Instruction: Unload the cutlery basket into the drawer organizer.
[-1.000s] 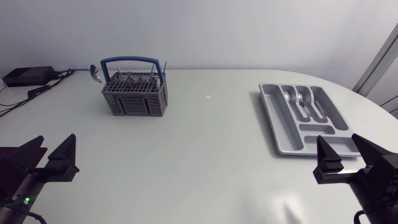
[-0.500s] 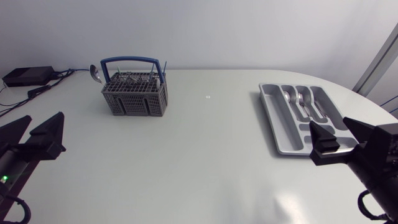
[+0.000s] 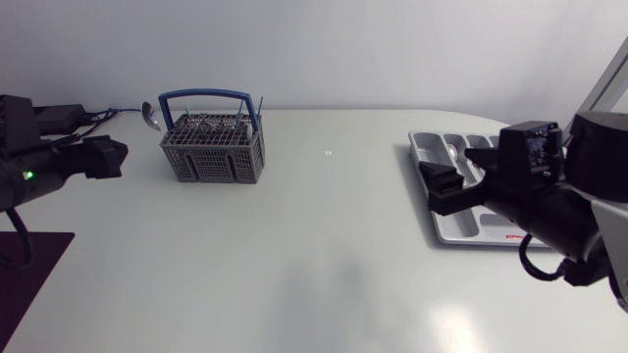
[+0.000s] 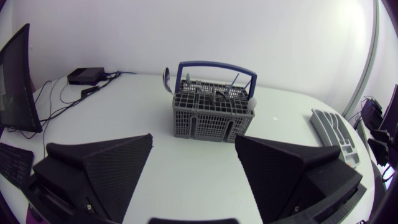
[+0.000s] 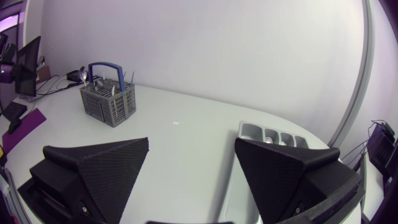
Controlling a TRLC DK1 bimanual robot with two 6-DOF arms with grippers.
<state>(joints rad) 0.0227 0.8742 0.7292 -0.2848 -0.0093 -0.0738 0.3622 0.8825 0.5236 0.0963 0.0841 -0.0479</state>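
the cutlery basket (image 3: pixel 212 147), grey plastic mesh with a blue hoop handle (image 3: pixel 206 96), stands upright on the white bench (image 3: pixel 294 265), toward its far left part. silvery cutlery (image 3: pixel 210 123) shows above the basket's rim, and one spoon (image 3: pixel 149 115) leans out past its left side, bowl up. the drawer organizer (image 3: pixel 429 149), a grey tray with long compartments, lies flat well apart from the basket on the right part of the bench; what is in it is partly hidden in the head view by the right arm.

the left pincer (image 3: pixel 106 158) hangs above the bench to the left of the basket, near it and not touching it. in the left wrist view its two wedge fingers are spread wide with nothing between them (image 4: pixel 194 140), and the basket (image 4: pixel 213 115) sits ahead of them, with the organizer (image 4: pixel 336 130) off to the side in the distance.

the right pincer (image 3: pixel 461 172) hangs over the near-left part of the organizer. in the right wrist view its fingers are likewise spread and hold nothing (image 5: pixel 192 141); the organizer (image 5: pixel 273 135) lies just ahead of one finger, and the basket (image 5: pixel 107 101) stands far off across the bench.

a small black box (image 4: pixel 86 76) with cables sits at the far left corner of the bench, to the left of the basket.
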